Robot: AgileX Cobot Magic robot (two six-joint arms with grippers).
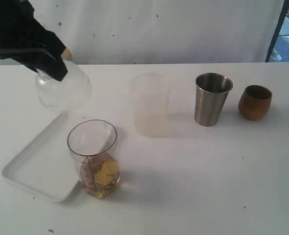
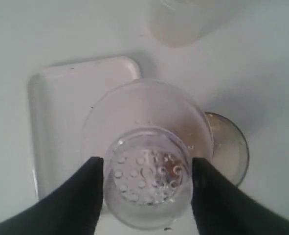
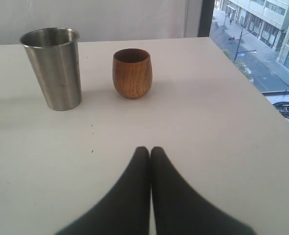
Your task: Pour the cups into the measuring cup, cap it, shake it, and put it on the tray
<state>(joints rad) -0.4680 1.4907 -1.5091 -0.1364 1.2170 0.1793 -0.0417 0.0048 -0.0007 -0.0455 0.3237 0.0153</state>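
Left end effector: I pinch the narrow, perforated top of a clear domed lid between my two dark fingers, one on each side, and the lid hangs in the air with its wide mouth turned downward. Below this end effector lies the white tray, flat on the desk. The measuring cup stands upright and uncapped just beside the tray's rim, below the held lid and a little off to one side of it, so that in the left wrist view only part of its rim shows past the lid's edge. Yellowish liquid with pale round pieces fills its lower part. A frosted translucent cup stands on the desk farther out from this end effector, apart from the measuring cup. Right end effector: my fingers are pressed together and grasp nothing, high over bare desk. Ahead of them stand the stainless-steel tumbler and the brown cup, both upright, side by side and apart, well clear of the fingertips.
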